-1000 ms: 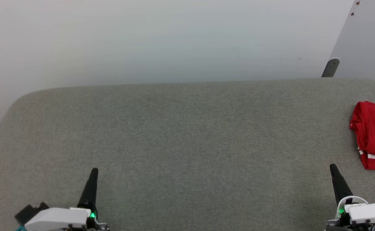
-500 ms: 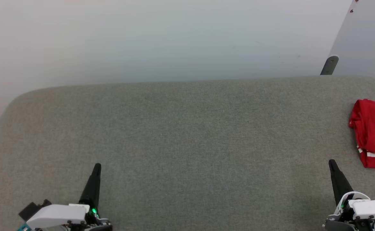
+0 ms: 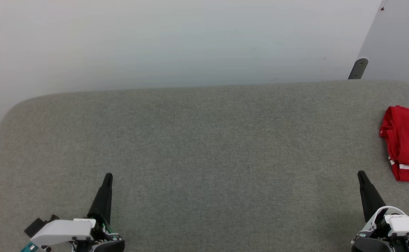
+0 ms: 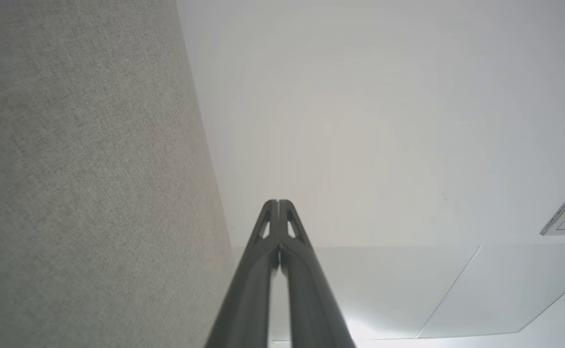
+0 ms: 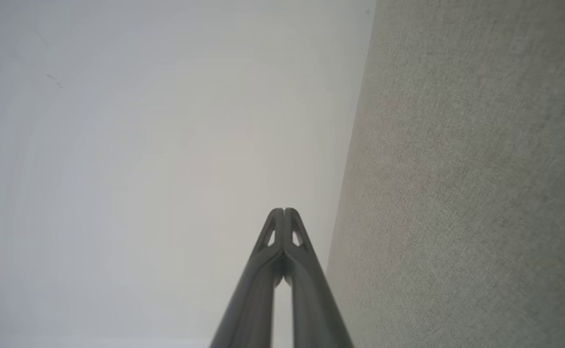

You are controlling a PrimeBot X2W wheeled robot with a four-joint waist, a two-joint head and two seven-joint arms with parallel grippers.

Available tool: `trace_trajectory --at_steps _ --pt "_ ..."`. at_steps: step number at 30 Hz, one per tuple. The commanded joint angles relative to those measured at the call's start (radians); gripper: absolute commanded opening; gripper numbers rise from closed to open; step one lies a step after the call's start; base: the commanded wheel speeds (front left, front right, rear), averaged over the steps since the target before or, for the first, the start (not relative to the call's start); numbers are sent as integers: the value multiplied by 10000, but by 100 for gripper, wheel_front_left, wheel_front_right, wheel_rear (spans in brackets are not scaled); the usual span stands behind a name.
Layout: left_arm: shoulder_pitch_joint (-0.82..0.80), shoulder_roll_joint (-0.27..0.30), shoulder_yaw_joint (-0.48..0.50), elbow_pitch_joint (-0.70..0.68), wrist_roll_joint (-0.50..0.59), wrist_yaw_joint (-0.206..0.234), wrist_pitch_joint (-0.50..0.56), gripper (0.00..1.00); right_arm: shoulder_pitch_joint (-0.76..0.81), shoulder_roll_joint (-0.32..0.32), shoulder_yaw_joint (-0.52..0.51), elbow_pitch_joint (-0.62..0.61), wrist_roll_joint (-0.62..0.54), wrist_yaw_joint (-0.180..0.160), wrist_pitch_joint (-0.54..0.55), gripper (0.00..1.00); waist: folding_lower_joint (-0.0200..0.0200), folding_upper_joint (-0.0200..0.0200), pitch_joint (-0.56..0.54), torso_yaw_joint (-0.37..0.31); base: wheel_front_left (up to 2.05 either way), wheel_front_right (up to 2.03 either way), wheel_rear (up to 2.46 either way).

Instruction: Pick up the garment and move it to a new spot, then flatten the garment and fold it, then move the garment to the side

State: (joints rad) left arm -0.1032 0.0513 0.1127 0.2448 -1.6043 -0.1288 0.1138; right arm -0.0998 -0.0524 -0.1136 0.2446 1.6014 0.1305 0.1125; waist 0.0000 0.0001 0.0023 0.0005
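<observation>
Scene has shifted upward slightly; garment (image 3: 407, 141) is cut off at right.

The left pincer (image 3: 108, 176) and right pincer (image 3: 360, 174) are long, tapering and matte black, each set in a smooth white wrist housing (image 3: 62, 231). Their dark grey fingers (image 4: 256, 280) have small triangular cut-outs near the tips. A black block (image 3: 36, 224) and a teal piece (image 3: 27, 248) adjoin the left housing.

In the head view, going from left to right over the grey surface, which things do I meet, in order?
First the left gripper, then the right gripper, then the red cloth at the right edge.
</observation>
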Motion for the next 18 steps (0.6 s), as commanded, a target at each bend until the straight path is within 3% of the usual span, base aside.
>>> trace_trajectory --at_steps 1,18 --pt "-115 -35 36 11 -98 -35 27 0 -174 44 -17 12 139 4 50 0 0 -1 5 -3 0 0 0" --pt "-111 -26 31 11 -98 -35 39 0 -119 43 -10 12 134 4 48 0 0 -1 8 -5 0 0 0"
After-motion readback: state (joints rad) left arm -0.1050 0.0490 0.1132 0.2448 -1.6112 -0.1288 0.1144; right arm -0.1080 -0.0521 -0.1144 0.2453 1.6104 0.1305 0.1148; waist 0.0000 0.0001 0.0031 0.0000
